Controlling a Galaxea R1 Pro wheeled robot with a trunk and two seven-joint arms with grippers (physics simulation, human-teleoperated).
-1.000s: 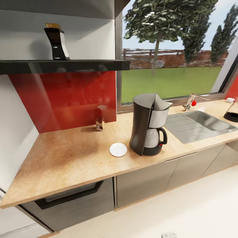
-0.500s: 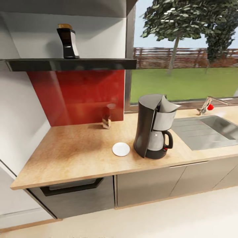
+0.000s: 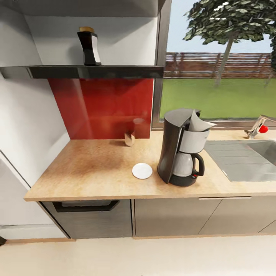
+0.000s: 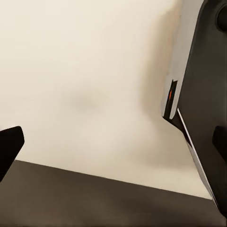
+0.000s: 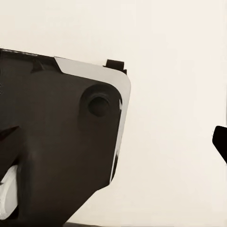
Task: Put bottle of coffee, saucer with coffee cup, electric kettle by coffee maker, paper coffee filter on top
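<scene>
The head camera has swung left since a second ago, so the counter run now sits squarer in view and the sink has slid toward the right edge; the objects themselves have not shifted. The coffee maker stands upright on the kitchen countertop, a white paper coffee filter poking from its top. The saucer lies flat on the worktop just beside the machine's left side, apart from it. The bottle of coffee stands upright on the kitchen shelf, above the red backsplash. A small glass item rests at the foot of the backsplash. A tap with a red knob rises behind the sink.

The wrist cameras look down at pale floor and the robot's dark body panels. A dark fingertip of the left gripper shows at the picture's edge, as does one of the right gripper; whether either gripper is spread or clenched cannot be told.
</scene>
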